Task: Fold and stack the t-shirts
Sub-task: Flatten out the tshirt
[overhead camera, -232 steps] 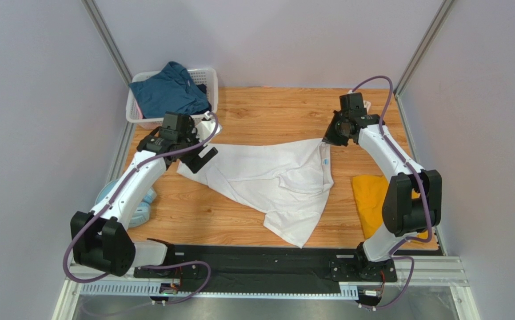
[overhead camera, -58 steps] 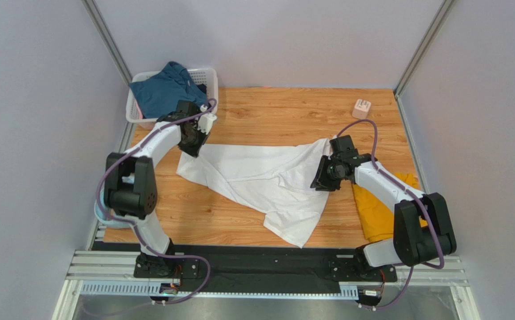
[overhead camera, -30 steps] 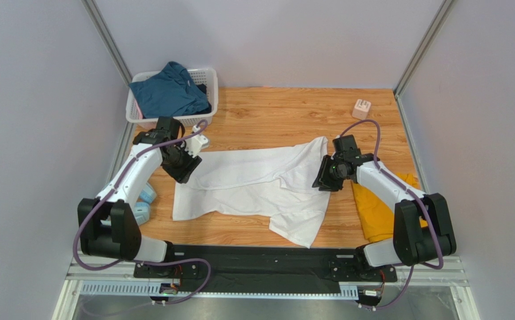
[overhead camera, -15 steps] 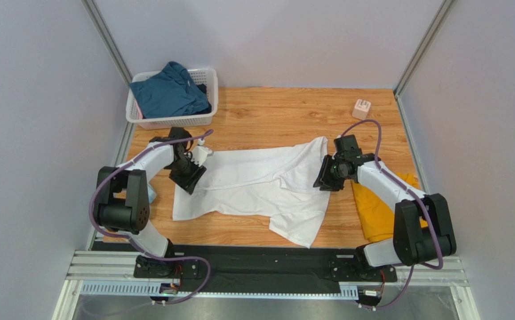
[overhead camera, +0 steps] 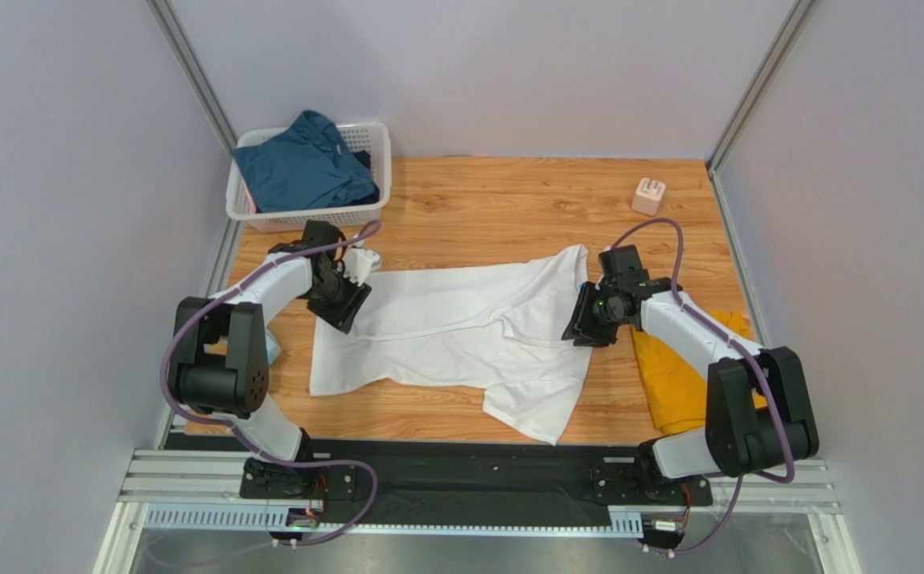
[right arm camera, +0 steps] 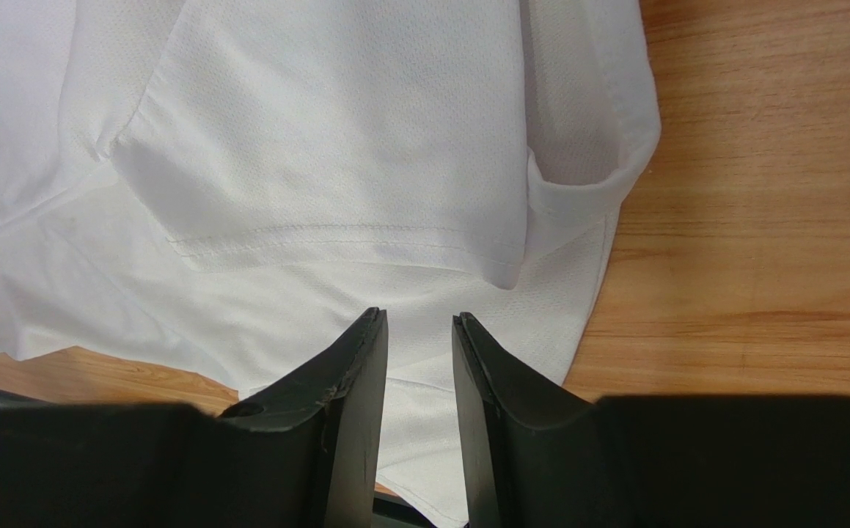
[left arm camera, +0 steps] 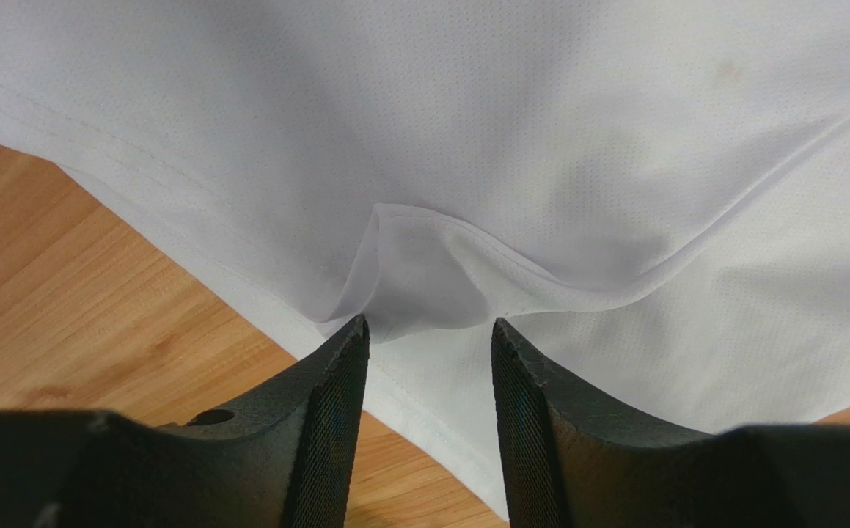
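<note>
Counter [overhead camera: 490, 203]: light wood planks, grain running left to right, walled in on three sides. White t-shirt [overhead camera: 466, 329] lies spread across the middle, rumpled, with its left part flat and squared off, a fold ridge running through the body, and a tapering flap reaching toward the near edge. Mustard-yellow t-shirt [overhead camera: 661, 377] lies bunched at the near right, just beside the white one and partly hidden under the right arm; white lattice basket [overhead camera: 311, 217] sits in the far left corner; small pale pink cube [overhead camera: 647, 195] sits in the far right corner, well apart from both shirts.
</note>
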Action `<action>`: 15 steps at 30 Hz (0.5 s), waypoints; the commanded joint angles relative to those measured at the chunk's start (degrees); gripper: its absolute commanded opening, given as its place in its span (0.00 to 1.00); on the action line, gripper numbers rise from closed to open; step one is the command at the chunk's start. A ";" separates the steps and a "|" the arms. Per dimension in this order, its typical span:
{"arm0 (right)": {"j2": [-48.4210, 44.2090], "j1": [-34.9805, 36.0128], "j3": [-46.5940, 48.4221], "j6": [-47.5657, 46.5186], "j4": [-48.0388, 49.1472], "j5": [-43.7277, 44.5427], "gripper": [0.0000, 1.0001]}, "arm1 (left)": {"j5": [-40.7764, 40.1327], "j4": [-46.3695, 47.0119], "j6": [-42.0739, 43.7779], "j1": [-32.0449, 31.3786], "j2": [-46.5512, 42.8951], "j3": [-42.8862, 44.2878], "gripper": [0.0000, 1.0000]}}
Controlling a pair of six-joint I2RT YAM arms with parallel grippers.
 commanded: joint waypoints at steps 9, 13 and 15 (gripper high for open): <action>-1.06 -0.22 -0.86 -1.01 1.22 -0.06 0.33 | -0.01 5.47 -2.91 0.44 2.66 -0.87 0.00; -1.05 -0.14 -1.56 -0.75 -0.27 3.09 0.53 | 0.08 5.55 -3.09 0.44 3.10 -0.78 0.00; -1.49 -0.22 -2.00 -0.31 -0.80 5.47 0.65 | -0.10 5.73 -3.01 0.44 2.84 -1.04 0.00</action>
